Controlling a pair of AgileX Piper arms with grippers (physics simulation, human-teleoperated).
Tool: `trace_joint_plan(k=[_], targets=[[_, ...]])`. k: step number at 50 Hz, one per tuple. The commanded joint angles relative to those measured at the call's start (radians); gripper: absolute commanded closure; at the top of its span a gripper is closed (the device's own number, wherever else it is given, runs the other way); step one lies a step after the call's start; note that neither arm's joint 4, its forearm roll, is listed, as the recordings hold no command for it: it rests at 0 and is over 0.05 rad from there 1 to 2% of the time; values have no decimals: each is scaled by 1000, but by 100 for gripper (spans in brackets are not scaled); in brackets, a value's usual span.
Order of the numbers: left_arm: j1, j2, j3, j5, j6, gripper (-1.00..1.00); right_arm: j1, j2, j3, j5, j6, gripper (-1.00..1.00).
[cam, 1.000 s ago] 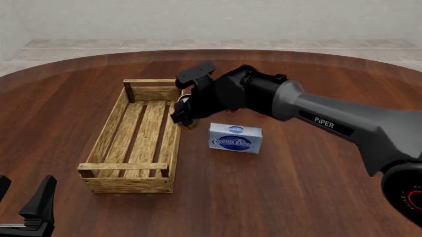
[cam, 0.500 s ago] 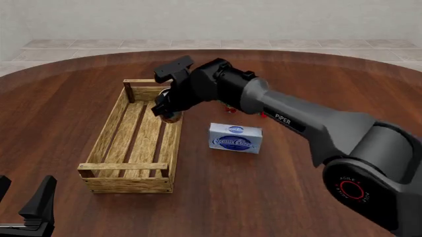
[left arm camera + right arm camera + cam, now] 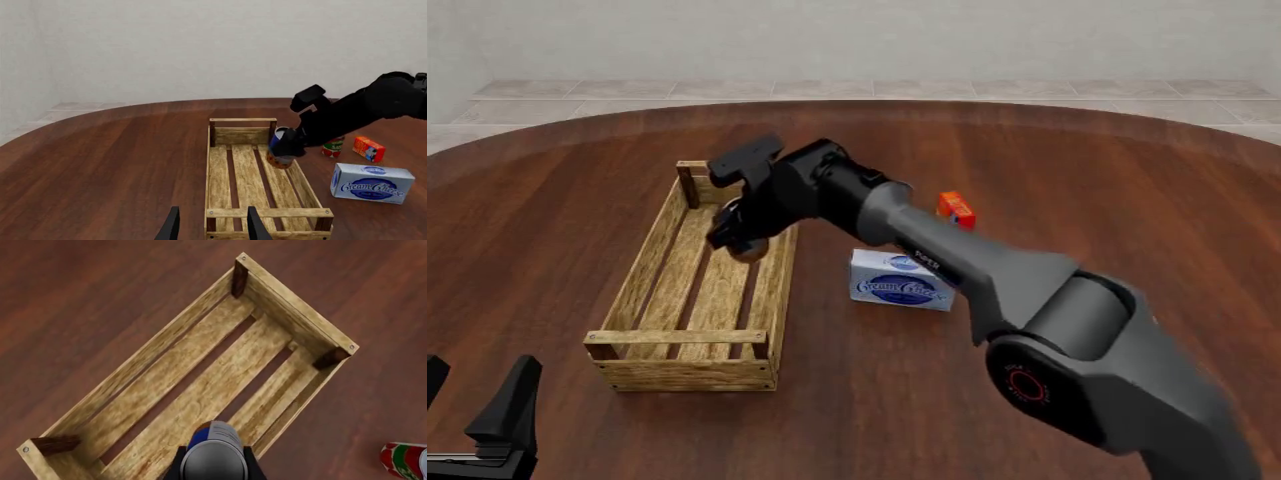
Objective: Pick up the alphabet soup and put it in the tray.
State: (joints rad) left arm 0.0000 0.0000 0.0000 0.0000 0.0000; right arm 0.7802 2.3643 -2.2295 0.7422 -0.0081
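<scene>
The right gripper (image 3: 737, 238) holds the small cylindrical alphabet soup can with the pale top and blue label going orange at the base (image 3: 280, 148), its jaws closed around the can's sides. The can hangs in the air, clear of the slats, over the far right part of the long light wooden slatted tray (image 3: 657, 262) — just inside the right side rail, near the far end bar. So the carrying step is nearly finished and the placing step is in hand.

The next move, in my judgement, calls for lowering the can straight down until its base meets the slats, keeping it off the right rail, and only then opening the jaws.

The left gripper (image 3: 210, 226) rests low at the near left of the dark wooden counter (image 3: 1068, 200), its jaws apart and holding nothing. A blue and white cream cheese box (image 3: 904, 279) lies on the counter to the right of the tray, well apart from the can.
</scene>
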Motion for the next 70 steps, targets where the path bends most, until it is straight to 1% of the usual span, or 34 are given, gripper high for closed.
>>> trace_joint_plan(k=[1, 8, 13, 20, 36, 52, 59, 70], targets=[[0, 0, 0, 0, 0, -100, 11, 110, -154, 49, 30, 100], [0, 0, 0, 0, 0, -100, 19, 156, -210, 67, 40, 100], [0, 0, 0, 0, 0, -100, 29, 170, -209, 53, 59, 100], [0, 0, 0, 0, 0, -100, 37, 186, -212, 42, 70, 100], [0, 0, 0, 0, 0, -100, 63, 168, -113, -60, 124, 100], [0, 0, 0, 0, 0, -100, 78, 192, -87, -105, 152, 100], [0, 0, 0, 0, 0, -100, 88, 189, -39, -149, 175, 100], [0, 0, 0, 0, 0, -100, 87, 214, -48, -155, 182, 100]])
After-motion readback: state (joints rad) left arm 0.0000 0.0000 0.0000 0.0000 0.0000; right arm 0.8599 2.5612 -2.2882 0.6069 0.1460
